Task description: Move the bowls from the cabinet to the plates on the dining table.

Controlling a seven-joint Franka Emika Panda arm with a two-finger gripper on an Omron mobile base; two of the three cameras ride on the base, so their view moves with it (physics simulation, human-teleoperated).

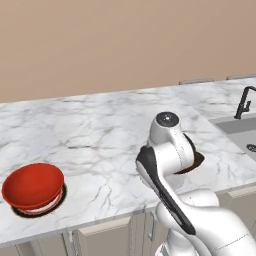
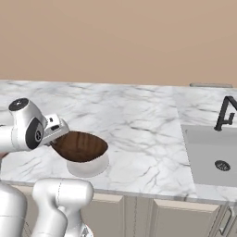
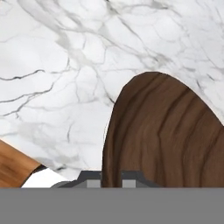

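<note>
At lower left of the right base view, the gripper [image 2: 59, 137] is clamped on the rim of the brown wooden bowl [image 2: 81, 146], held above the dining table [image 2: 139, 120]. Red bowl [image 1: 33, 186] sits on its plate [image 1: 60, 197]. Next: lower, then release.

two bowls: one red bowl [image 1: 33, 186], one brown bowl [image 2: 81, 146]. two plates [image 1: 60, 199], one faucet [image 2: 225, 113], one sink [image 2: 210, 157].

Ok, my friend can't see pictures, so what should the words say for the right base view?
The robot's gripper is shut on the rim of a brown wooden bowl, holding it just over a white marble dining table. A sink with a black tap sits at the right.
</note>
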